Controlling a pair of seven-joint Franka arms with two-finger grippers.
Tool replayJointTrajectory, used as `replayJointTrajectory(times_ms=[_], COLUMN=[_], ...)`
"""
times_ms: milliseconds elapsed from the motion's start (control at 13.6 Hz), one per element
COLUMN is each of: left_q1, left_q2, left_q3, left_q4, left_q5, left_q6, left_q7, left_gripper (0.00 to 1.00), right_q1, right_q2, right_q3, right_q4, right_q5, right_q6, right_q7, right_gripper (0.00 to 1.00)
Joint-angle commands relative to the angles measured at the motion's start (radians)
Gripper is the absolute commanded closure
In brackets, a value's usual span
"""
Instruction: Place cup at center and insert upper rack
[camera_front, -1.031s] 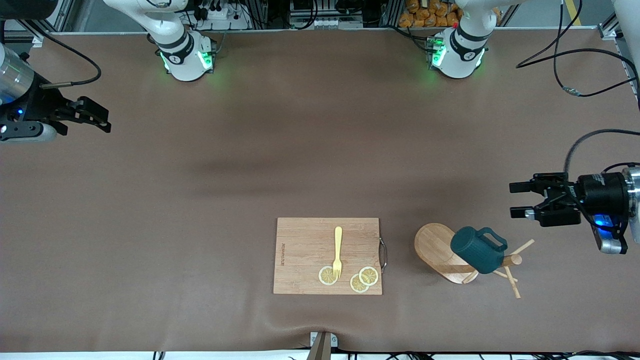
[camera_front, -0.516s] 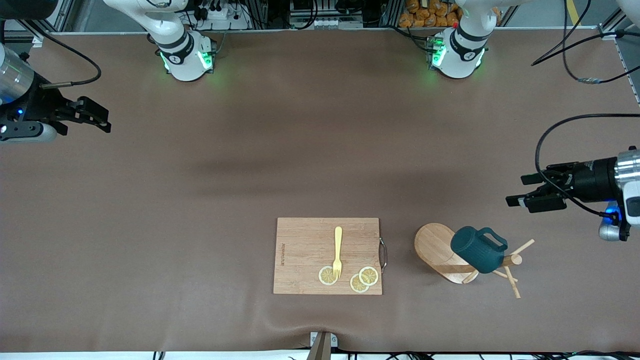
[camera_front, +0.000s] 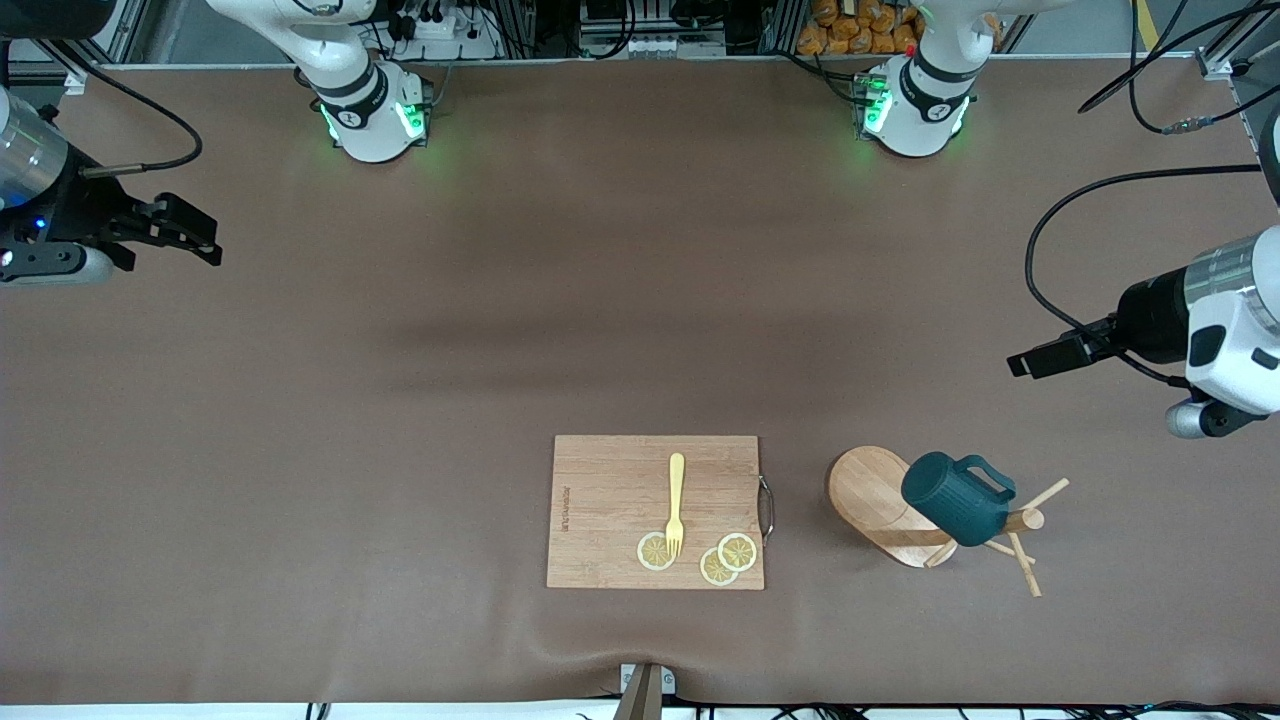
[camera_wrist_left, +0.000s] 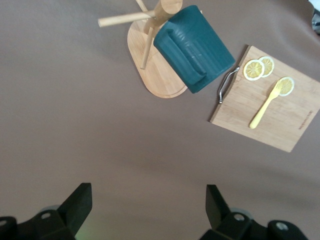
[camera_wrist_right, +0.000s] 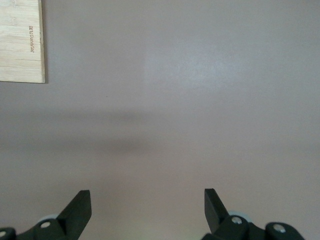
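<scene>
The dark teal ribbed cup hangs on the light wooden mug tree, against its post, over the oval base. In the left wrist view the cup covers part of the base. My left gripper is open and empty, over bare table toward the left arm's end, apart from the tree. My right gripper is open and empty, waiting over bare table at the right arm's end.
A rectangular wooden cutting board lies beside the mug tree, toward the right arm's end. It carries a yellow fork and lemon slices. It also shows in the left wrist view and its corner in the right wrist view.
My left gripper has turned about its wrist and drawn back from the mug tree toward the arm bases. The cup, tree and right arm have not moved.
</scene>
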Motion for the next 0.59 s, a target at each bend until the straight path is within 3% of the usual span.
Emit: replayJointTrajectory(times_ms=[0, 516], left_q1=[-0.001, -0.014], left_q2=[-0.075, -0.230], left_q3=[0.006, 0.009], left_q4=[-0.083, -0.209], left_q5=[0.095, 0.181], left_q6=[-0.003, 0.008], left_q7=[0.090, 0.108], left_gripper=[0.00, 0.00], right_q1=[-0.008, -0.018], right_q2=[-0.006, -0.005], right_q3=[0.007, 0.006], right_q4=[-0.005, -0.005], right_q5=[0.006, 0.006], right_q6=[0.011, 0.021], right_q7=[0.013, 0.013], right_gripper=[0.00, 0.00])
